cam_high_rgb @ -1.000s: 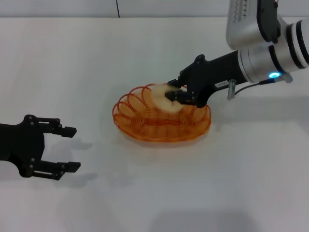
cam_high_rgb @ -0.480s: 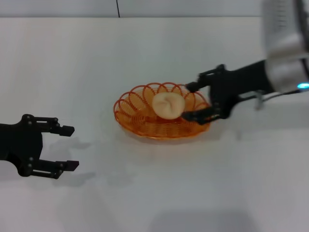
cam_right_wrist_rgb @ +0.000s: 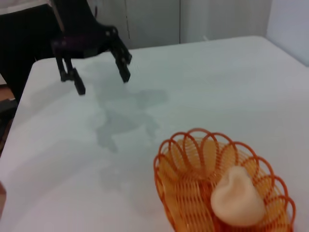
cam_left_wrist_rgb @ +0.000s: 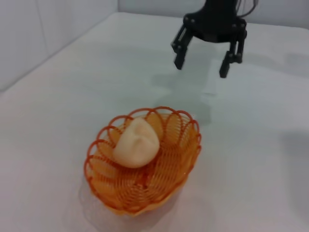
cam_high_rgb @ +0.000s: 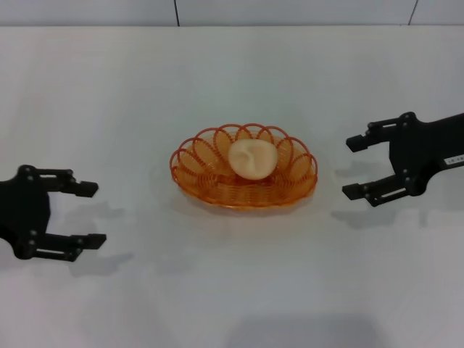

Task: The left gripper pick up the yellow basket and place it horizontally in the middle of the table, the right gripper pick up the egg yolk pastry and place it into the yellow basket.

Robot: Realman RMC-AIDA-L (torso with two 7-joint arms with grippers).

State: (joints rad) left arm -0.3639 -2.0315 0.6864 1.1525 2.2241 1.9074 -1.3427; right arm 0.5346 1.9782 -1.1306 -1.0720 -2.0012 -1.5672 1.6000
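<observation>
On the white table (cam_high_rgb: pixel 109 101), the egg yolk pastry (cam_high_rgb: pixel 252 158) lies inside the orange basket (cam_high_rgb: pixel 196 163); left gripper (cam_high_rgb: pixel 88 214) and right gripper (cam_high_rgb: pixel 352 167) hover spread apart, empty, either side.

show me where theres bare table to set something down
Bare patches: between the left pincer and the basket, between the basket and the right pincer, plus the whole strips in front of and behind the basket. Only the basket's middle is taken, by the pastry.
</observation>
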